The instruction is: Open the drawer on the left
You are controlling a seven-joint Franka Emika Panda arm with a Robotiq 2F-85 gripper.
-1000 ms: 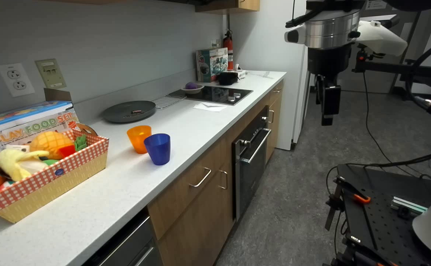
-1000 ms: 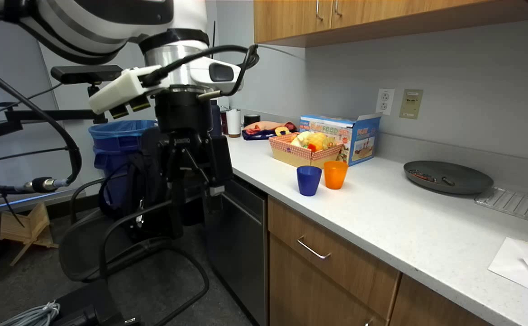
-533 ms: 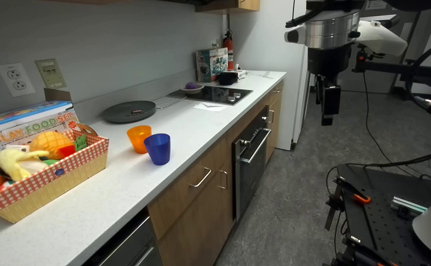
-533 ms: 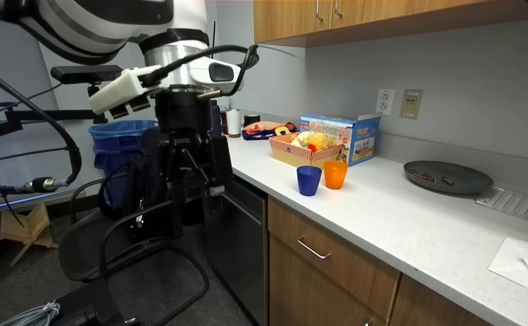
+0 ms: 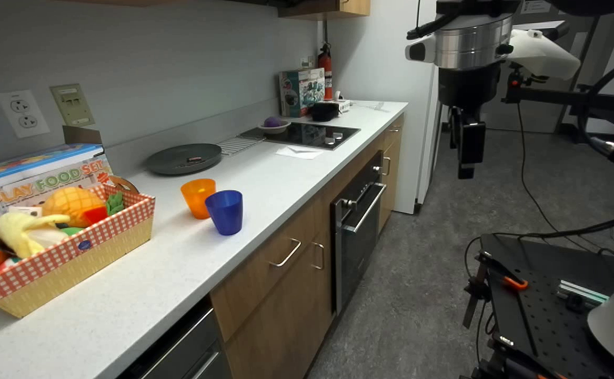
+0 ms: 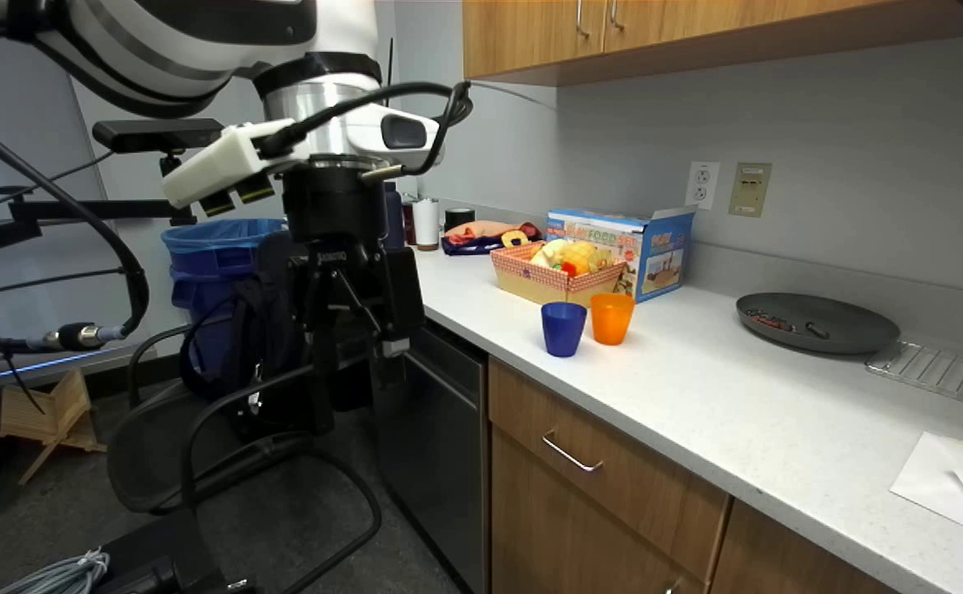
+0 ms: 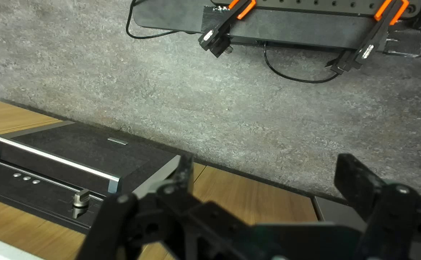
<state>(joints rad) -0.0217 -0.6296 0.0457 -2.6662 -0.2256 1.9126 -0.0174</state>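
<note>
One wooden drawer [image 6: 617, 472], shut, tool [image 7: 265, 165] spread

White counter [image 6: 696, 388], blue cup [image 6: 564, 332], orange cup [image 6: 612, 320], checked basket [image 5: 91, 263], grey pan [image 6: 856, 327], apparently cloth [image 6: 485, 232]

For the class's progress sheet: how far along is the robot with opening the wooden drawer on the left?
Done: no opening shows; the wooden drawer looks shut. In hand: nothing; the gripper stands open, apart from the silver handle. Left: seemingly the whole job: reaching that handle, gripping it and pulling.
</note>
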